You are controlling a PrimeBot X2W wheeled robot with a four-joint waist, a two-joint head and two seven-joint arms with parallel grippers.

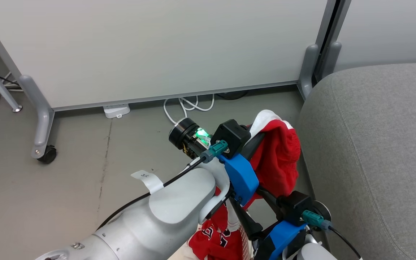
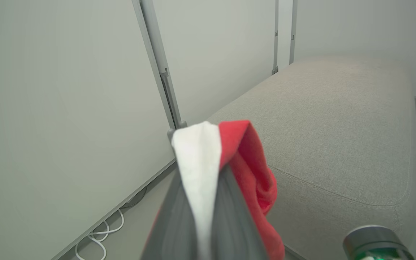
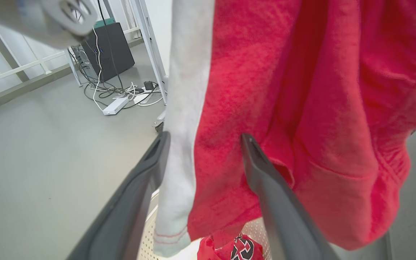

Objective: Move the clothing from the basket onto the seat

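Observation:
My left gripper [image 1: 265,135] is shut on a piece of clothing [image 1: 278,162], a red garment with white trim, and holds it in the air beside the grey seat [image 1: 374,144]. In the left wrist view the left gripper [image 2: 208,173] pinches the white and red fabric [image 2: 246,159], with the seat [image 2: 320,126] ahead and to the right. Below it, my right gripper [image 3: 204,139] stands open, and the hanging garment [image 3: 265,90] droops between its fingers. A perforated wall of the basket [image 1: 245,242] shows at the bottom, holding a red piece with lettering [image 1: 211,240].
A white partition panel [image 1: 150,47] on grey castor legs [image 1: 42,122] stands behind. White cables [image 1: 184,104] and a power strip [image 1: 116,110] lie on the grey floor at its foot. A black box [image 3: 112,50] with tangled cables sits farther off.

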